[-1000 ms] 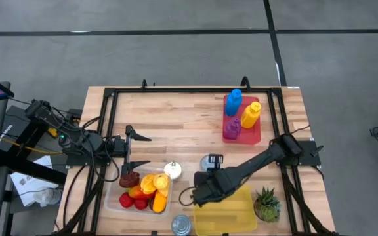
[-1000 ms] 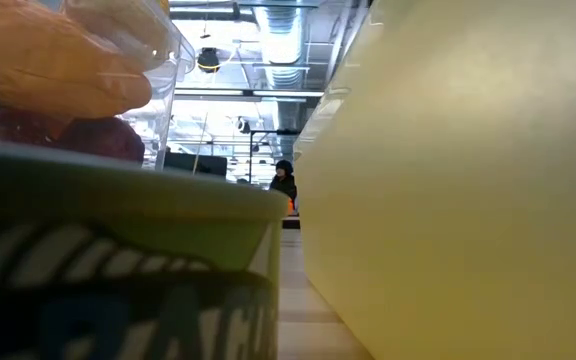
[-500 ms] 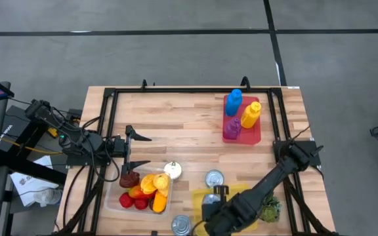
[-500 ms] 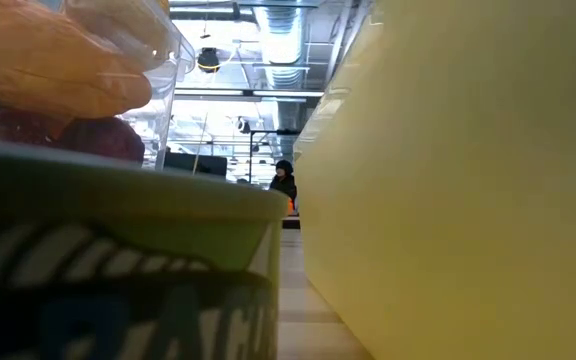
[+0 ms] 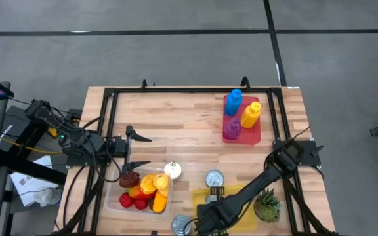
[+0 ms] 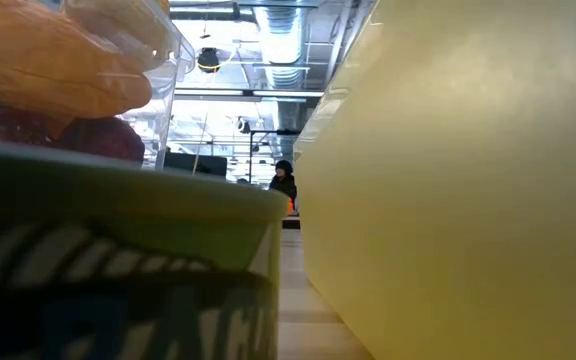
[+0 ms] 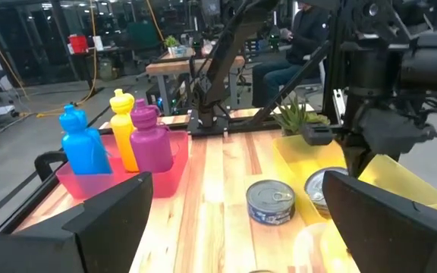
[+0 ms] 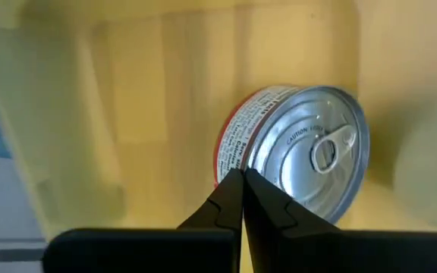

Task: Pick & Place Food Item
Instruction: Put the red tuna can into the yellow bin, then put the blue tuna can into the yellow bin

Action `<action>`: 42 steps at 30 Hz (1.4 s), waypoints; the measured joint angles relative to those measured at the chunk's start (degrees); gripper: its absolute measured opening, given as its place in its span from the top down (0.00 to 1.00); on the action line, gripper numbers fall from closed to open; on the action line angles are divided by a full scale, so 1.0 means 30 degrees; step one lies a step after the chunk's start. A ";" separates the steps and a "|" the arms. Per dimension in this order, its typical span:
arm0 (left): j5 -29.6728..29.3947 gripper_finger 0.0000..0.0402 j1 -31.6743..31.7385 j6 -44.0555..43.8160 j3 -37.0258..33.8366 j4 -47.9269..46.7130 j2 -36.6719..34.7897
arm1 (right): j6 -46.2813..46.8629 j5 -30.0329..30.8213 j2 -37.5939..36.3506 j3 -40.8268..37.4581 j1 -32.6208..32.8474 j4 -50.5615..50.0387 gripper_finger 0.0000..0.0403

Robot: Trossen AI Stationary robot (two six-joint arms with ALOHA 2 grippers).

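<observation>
A silver can with a red-and-white label (image 8: 294,148) shows against the floor of the yellow tray (image 8: 127,91), just beyond my right gripper (image 8: 241,178), which is shut. In the high view the right gripper (image 5: 210,204) hangs over the tray's left part (image 5: 241,216) and the arm hides what lies below it. The left wrist view shows this can (image 7: 325,189) under the right gripper (image 7: 355,152). A second can (image 5: 214,178) stands on the wood by the tray's far rim. My left gripper (image 5: 138,151) waits open at the table's left. My right gripper's shut fingertips (image 8: 234,189) point down from above and show in front of the can's labelled side (image 8: 230,152). I cannot tell whether they touch it. The can rests on the tray, lid upward.
A clear bin of plastic fruit (image 5: 143,190) sits near the left arm, with a white round thing (image 5: 172,170) beside it. Another can (image 5: 181,225) stands at the near edge. A red tray with three bottles (image 5: 241,118) is far right; a small plant (image 5: 266,204) is right of the yellow tray.
My right arm has swung from the table's middle toward the near edge, over the yellow tray, and has then shifted a little to the left. A can by the tray's far rim now shows clear of the arm.
</observation>
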 joint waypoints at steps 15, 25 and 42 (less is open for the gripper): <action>0.0000 0.07 0.0015 0.0012 0.0000 -0.0206 0.0000 | 0.1798 0.1417 -0.0859 0.0019 0.0058 0.0112 0.67; 0.0000 0.07 0.0015 0.0005 0.0000 -0.0439 0.0000 | 0.1126 0.5263 -0.2165 0.0036 -0.0330 -0.0023 0.35; 0.0007 0.07 0.0007 -0.0156 0.0000 -0.0767 0.0000 | -0.3553 0.4258 -0.2304 -0.1834 -0.4577 -0.2242 0.34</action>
